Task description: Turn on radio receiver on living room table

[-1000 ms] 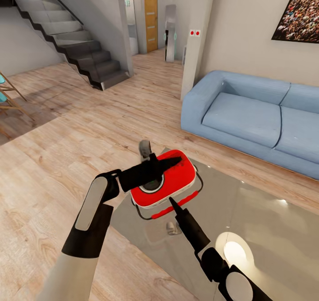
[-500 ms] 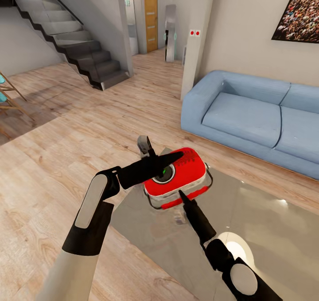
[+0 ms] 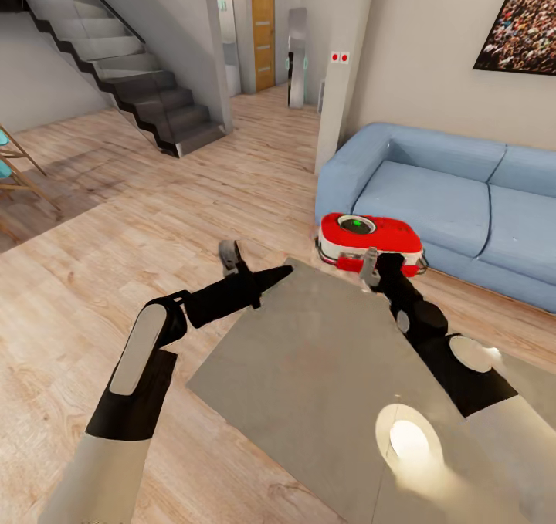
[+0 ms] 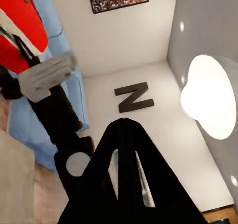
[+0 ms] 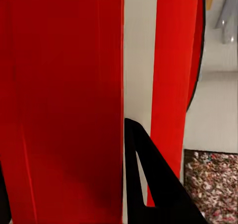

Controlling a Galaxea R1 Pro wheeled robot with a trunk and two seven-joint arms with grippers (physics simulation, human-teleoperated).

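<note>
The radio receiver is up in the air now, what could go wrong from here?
1. The radio receiver sits high at the right gripper, over the table's far edge; if the hold slips, it may fall there.
2. The left gripper is apart from it and cannot steady it.

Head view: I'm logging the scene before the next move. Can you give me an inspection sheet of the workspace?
Surface: table, glossy grey top with a bright lamp reflection.
Job's things: radio held above the table's far edge, in front of the sofa; its dial shows a green light.
Clutter: nothing seen.
Grippers: right gripper clamped on the radio's near edge; left gripper closed, holding nothing, over the table's corner.
Cables: nothing seen.
Surroundings: wood floor, stairs, framed picture.
</note>
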